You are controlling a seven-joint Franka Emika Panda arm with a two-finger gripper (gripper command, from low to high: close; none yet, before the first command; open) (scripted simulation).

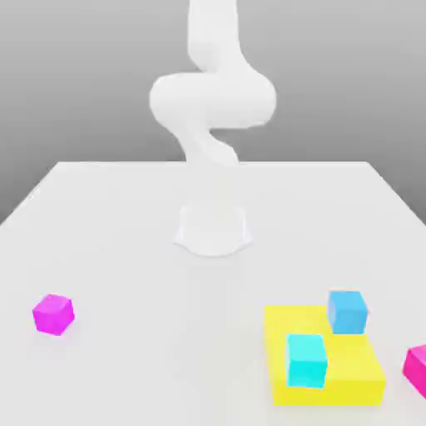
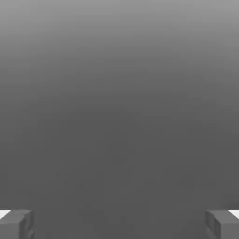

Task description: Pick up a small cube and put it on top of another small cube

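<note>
My tool [image 2: 119, 224] hangs released, fingertips wide apart, because the small cube [image 1: 418, 366] waits ungrasped at the counter's [image 1: 125, 274] four o'clock edge.

White arm [image 1: 212, 108] upright, bent above its base; gripper [image 2: 119, 224] fingers spread wide, nothing between.

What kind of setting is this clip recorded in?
Most likely a simulated tabletop test scene, not a real room: a plain white table against a blank grey backdrop, a featureless white arm mounted on it, and flat-coloured blocks, such as a yellow slab and a hot-pink cube.
</note>
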